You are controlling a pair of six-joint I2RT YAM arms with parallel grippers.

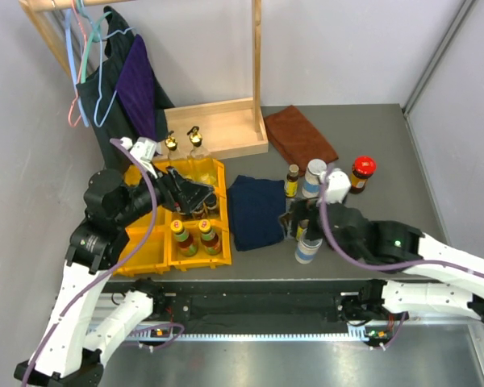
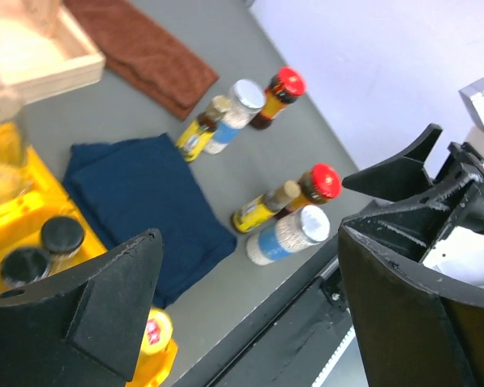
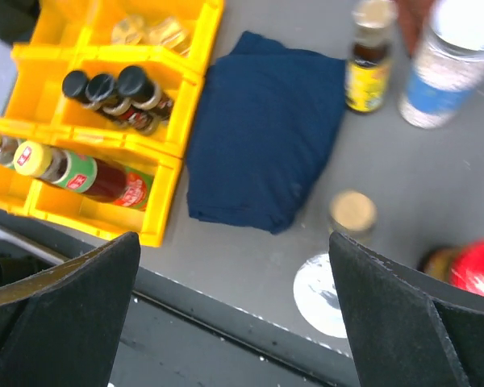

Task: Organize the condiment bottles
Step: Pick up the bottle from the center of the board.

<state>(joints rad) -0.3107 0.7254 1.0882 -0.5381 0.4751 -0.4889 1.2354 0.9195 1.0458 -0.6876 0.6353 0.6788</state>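
My left gripper (image 1: pixel 192 196) hovers open over the yellow bins (image 1: pixel 142 251), nothing between its jaws (image 2: pixel 247 270). In the bins stand two clear gold-topped bottles (image 1: pixel 195 142), black-capped bottles (image 3: pixel 113 91) and yellow-capped sauce bottles (image 1: pixel 195 237). My right gripper (image 1: pixel 300 221) is open above a near cluster on the table: a white-lidded jar (image 3: pixel 323 284) just inside its right finger, a gold-capped bottle (image 3: pixel 352 211) and a red-lidded jar (image 3: pixel 468 266). Farther back stand a yellow-labelled bottle (image 1: pixel 292 179), a white-lidded jar (image 1: pixel 313 176) and a red-lidded jar (image 1: pixel 361 172).
A folded dark blue cloth (image 1: pixel 256 211) lies between the bins and the loose bottles. A brown cloth (image 1: pixel 300 135) and a wooden rack base (image 1: pixel 218 129) with hangers and clothes sit at the back. The table's front edge (image 3: pixel 250 310) runs close under my right gripper.
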